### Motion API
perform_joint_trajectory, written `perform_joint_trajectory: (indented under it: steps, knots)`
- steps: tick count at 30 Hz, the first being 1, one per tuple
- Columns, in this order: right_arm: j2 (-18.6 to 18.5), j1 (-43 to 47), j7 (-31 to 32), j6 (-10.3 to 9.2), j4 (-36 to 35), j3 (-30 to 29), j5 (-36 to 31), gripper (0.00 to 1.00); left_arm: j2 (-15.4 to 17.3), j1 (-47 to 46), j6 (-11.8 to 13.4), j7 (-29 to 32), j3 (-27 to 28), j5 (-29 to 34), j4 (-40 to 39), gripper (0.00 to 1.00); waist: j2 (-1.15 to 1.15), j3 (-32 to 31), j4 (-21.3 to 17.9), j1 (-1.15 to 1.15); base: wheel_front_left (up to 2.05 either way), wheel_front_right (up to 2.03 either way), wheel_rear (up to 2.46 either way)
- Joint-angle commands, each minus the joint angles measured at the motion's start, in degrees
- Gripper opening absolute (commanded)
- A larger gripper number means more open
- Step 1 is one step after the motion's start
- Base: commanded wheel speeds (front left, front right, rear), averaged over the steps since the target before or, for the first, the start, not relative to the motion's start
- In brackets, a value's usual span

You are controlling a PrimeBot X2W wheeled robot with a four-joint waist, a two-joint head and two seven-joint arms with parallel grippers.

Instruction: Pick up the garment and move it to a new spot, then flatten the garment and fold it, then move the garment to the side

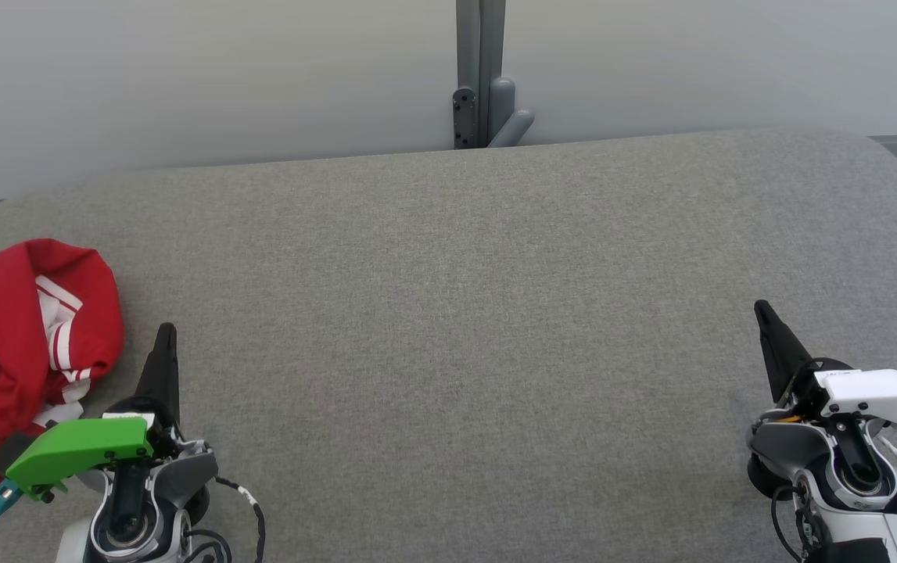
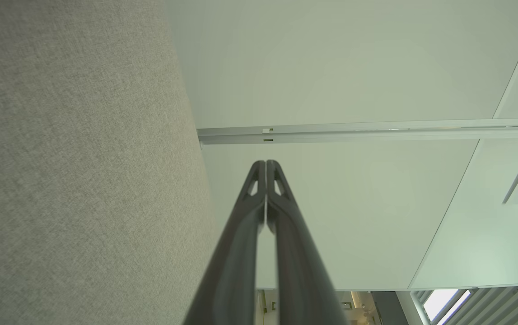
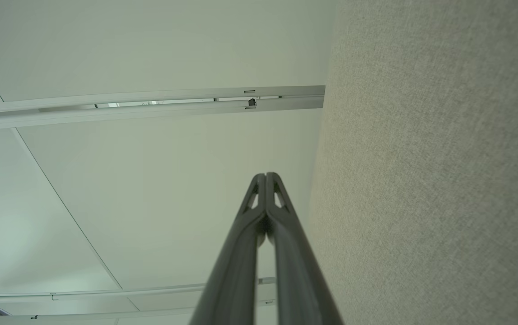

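Jaws pressed shut on nothing, the left gripper [image 1: 167,338] and right gripper [image 1: 765,317] hover over the near corners of the grey fabric-covered table [image 1: 456,297], with the crumpled red white-striped garment [image 1: 14,328] heaped at its left edge.

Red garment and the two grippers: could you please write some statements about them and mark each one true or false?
1. The red garment lies crumpled at the left edge of the grey surface. True.
2. The left gripper holds the garment. False: it is shut on nothing, and the garment lies to its left.
3. The right gripper is shut. True.
4. The garment is folded flat in the middle. False: it is bunched up at the left.
5. The garment has white stripes. True.
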Motion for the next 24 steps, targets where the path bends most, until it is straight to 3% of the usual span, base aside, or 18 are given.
perform_joint_trajectory:
  steps: [1,3,4,16,24]
  knots:
    - [-0.26,-0.49,0.13,0.02,0.07,-0.09,0.18,0.0,0.41,-0.82,-0.24,-0.03,0.08,-0.31,0.03,0.0,0.0,0.0,0.0,0.0,0.0,0.0,0.0]
    - [-0.26,-0.49,0.13,0.02,0.07,-0.09,0.18,0.0,0.41,-0.82,-0.24,-0.03,0.08,-0.31,0.04,0.0,0.0,0.0,0.0,0.0,0.0,0.0,0.0]
    - [0.0,0.01,0.0,0.0,0.01,0.0,0.0,1.0,-0.01,0.0,0.0,0.0,-0.01,0.0,0.01,1.0,0.0,0.0,0.0,0.0,0.0,0.0,0.0]
    - [0.47,3.39,-2.56,-0.01,-0.6,1.79,-0.96,1.0,-0.3,3.25,0.06,-2.06,-1.15,0.64,-0.02,1.0,0.0,-0.02,0.04,0.0,0.0,0.0,0.0]
    - [0.38,4.92,-5.0,0.0,-2.86,2.81,-5.21,1.0,-0.23,4.88,0.04,-4.03,-1.65,3.12,-1.64,1.0,0.0,-0.06,0.08,0.0,0.0,0.0,0.0]
